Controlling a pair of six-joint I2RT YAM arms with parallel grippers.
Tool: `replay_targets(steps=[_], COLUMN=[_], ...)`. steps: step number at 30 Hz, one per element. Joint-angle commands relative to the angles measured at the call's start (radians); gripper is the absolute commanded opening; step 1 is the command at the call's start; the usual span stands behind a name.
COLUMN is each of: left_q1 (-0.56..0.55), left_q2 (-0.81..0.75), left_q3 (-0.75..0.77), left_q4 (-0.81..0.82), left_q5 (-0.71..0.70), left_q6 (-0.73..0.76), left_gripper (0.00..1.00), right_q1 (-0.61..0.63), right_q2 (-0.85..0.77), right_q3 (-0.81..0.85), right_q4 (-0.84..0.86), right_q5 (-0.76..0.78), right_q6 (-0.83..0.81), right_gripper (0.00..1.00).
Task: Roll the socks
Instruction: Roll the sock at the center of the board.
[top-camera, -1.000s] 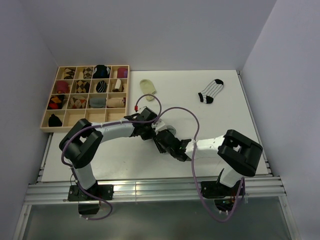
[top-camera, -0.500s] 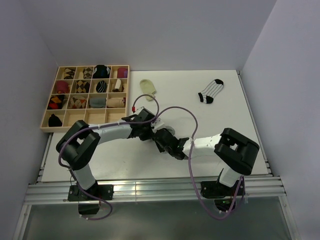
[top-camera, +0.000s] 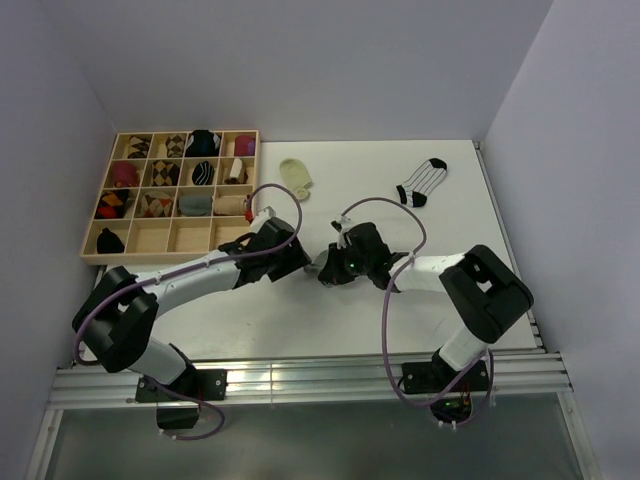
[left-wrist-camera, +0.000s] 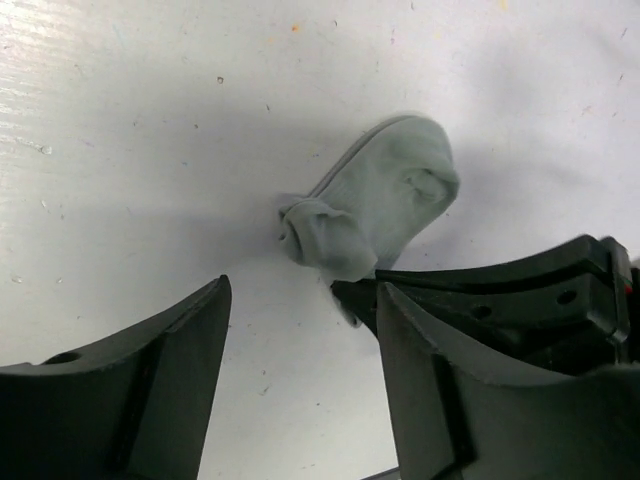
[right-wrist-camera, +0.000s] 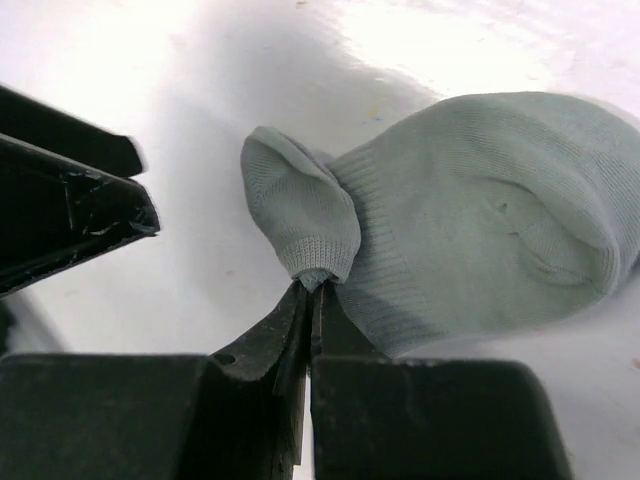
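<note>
1. The left hand (left-wrist-camera: 303, 298) was spread wide and held nothing. Its two dark fingers (left-wrist-camera: 175, 345) stood on either side of bare desk (top-camera: 480, 215), just short of the grey sock (left-wrist-camera: 385, 205).
2. The right hand (right-wrist-camera: 309, 292) was pressed together, its tips pinching a small fold of knit at the sock's cuff end. In the left wrist view its black fingers came in from the right, under the sock.
3. The grey sock lay on the desk near the middle, partly bunched. The cuff end was gathered into a small lump and the rounded toe end lay flat beyond it. I could not tell whether the sock was lifted clear of the surface.
4. The two hands met tip to tip over the sock, the left from the left side and the right from the right. The gap between them was very narrow.
5. The cream sock (top-camera: 296, 178) lay further back and to the left. The white sock with thin black stripes (top-camera: 421, 182) lay further back and to the right. Both were flat and well apart from the hands.
6. A wooden tray (top-camera: 147, 237) of compartments, many holding rolled socks, sat at the desk's far left, near the left arm's forearm.
7. Bare desk stretched between the hands and the near edge, and also out toward the right edge. Walls closed in the left, right and far sides.
</note>
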Motion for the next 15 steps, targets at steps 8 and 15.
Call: replay_targets(steps=[8, 15], left_q1=[-0.003, -0.003], left_q2=[0.037, 0.089], left_q3=[-0.018, -0.015], left_q4=[0.078, 0.102], left_q5=[0.041, 0.06], left_q6=[-0.058, -0.072], left_gripper=[0.73, 0.71], right_q1=[-0.153, -0.217], right_q2=[0.188, 0.301], right_q3=[-0.061, -0.101], right_q4=[0.331, 0.482], right_q5=[-0.45, -0.518], right_q6=[0.287, 0.436], right_gripper=[0.0, 0.0])
